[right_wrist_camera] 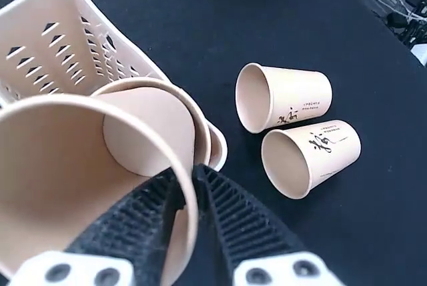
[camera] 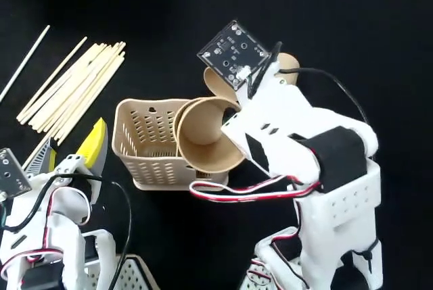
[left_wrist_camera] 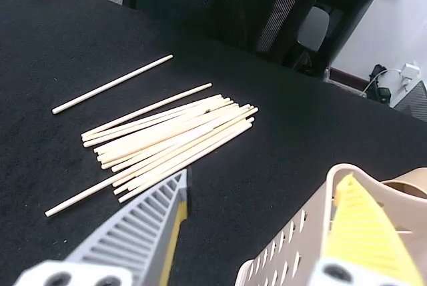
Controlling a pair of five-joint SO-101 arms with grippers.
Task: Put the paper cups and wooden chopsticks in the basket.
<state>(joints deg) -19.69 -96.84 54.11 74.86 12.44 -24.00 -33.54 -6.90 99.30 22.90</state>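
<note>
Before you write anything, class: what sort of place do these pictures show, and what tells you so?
Probably a robotics lab or workshop: a left arm and right arm stand at a black-covered table, with an office chair and cables behind.

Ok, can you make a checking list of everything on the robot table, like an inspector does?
Surface: black cloth table, no spills seen.
Job's things: basket upright; one paper cup held at its end, more cups nested behind it; two loose cups lying on their sides on the cloth; wooden chopsticks in a loose pile, one stick apart.
Clutter: nothing seen.
Claws: right claw shut on the held cup's rim; left claw open beside the basket, holding nothing.
Cables: red, white and black wires along the right arm.
Surroundings: black chair behind the table.
</note>
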